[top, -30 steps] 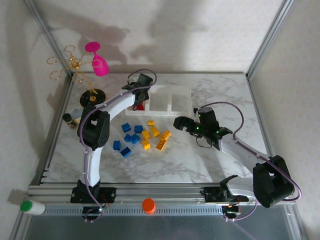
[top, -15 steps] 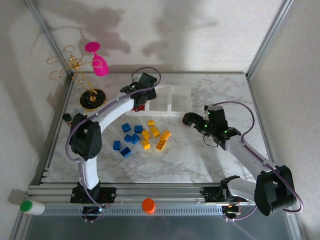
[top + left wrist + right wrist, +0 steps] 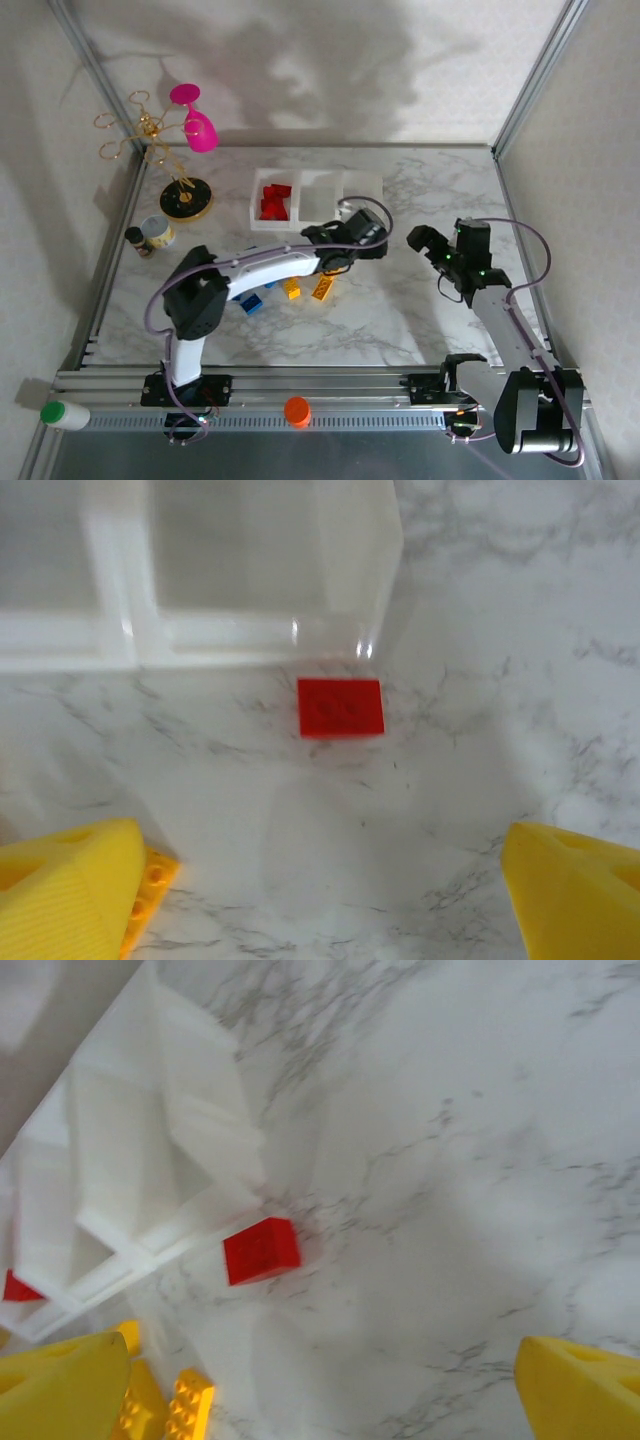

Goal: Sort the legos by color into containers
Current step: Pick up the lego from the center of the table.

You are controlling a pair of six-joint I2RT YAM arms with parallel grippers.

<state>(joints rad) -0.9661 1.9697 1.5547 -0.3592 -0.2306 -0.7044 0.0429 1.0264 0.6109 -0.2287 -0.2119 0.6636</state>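
The step in hand looks like the pickup of a stray piece. A small red studded plastic brick [image 3: 340, 707] lies flat on the grey-veined white marble surface [image 3: 400, 320], just beside the near right corner of the row of three white translucent plastic bins [image 3: 320, 197], outside them. The left end effector [image 3: 322, 880] hovers over it with its yellow fingers spread wide and nothing between them, and the brick sits ahead of the gap, towards the bin. The right end effector [image 3: 320, 1380] is also wide and empty. It is near the left one and looks at the same brick from the other side.

Several red bricks [image 3: 272, 200] lie in the leftmost bin, so this one most likely belongs there. Yellow bricks [image 3: 322, 288] and several blue bricks [image 3: 250, 304] lie loose on the surface, partly under the left arm, and are not yet sorted.

The next move calls for the left end effector to move forward and down until its fingers straddle the brick, then to close, lift above the rim and cross the row to the left bin.

The bin wall stands just beyond the brick, so overshooting could push the bins. A yellow brick also lies close by the left finger. The right arm is near enough to get in the way, though bare surface opens to its right and towards the near edge.
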